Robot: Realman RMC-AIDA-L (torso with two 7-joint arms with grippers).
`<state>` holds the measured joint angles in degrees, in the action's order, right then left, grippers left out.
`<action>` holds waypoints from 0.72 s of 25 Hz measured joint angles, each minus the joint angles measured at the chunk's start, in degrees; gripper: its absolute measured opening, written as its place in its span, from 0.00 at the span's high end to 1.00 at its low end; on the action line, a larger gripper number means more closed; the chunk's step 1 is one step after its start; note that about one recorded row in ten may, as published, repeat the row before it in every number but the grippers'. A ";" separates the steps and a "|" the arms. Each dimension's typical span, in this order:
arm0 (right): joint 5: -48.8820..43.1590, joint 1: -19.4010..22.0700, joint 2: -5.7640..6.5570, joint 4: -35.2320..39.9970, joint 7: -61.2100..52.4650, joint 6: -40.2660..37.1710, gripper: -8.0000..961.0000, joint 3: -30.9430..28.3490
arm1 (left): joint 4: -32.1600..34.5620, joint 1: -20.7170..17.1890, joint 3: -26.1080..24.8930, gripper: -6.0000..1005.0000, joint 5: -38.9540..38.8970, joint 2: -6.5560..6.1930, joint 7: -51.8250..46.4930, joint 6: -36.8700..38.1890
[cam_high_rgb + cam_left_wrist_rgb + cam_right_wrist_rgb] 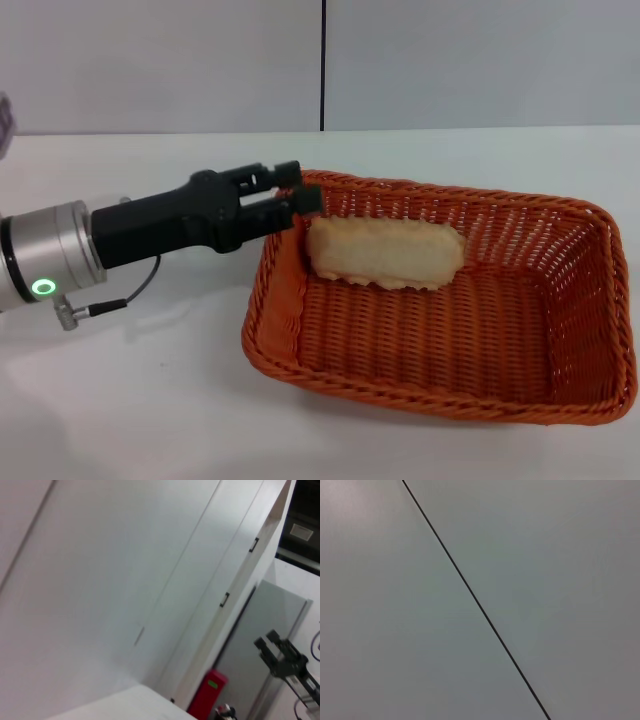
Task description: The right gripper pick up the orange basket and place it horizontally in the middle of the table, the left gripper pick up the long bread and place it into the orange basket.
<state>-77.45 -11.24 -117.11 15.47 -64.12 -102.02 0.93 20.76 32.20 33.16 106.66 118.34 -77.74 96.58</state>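
Head view: bread lies in the basket

On the table (150, 400), the orange basket (440, 385) sits with its long axis left-right. Inside, toward the far-left corner, the long bread (385, 253) lies lengthwise, pale side up. The left gripper (300, 200) hovers at the basket's left rim, prongs slightly parted, empty.

Behind the white surface (150, 400) stands a pale grey wall (160, 60) of flat panels, divided by one thin dark vertical seam (323, 65). In the left wrist view, white cabinet doors (125, 580) and a red box (207, 694) appear.
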 joint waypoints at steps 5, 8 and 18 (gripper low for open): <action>-0.05 -0.04 -0.24 0.00 0.02 -0.21 0.43 0.03 | 1.16 -1.55 -0.02 0.36 -3.46 -0.30 0.61 0.89; -0.06 0.08 -0.31 0.00 0.02 -0.45 0.43 0.04 | 3.65 -4.47 -0.11 0.31 -9.52 -0.39 2.11 2.06; 0.49 -0.33 -1.21 0.00 0.55 -0.01 0.43 -1.69 | -4.42 -10.35 -0.16 0.19 -31.79 -0.07 21.65 5.23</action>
<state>-76.96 -11.58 -118.32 15.47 -63.57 -102.03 -0.76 16.35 21.85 33.01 74.87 118.27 -56.09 101.80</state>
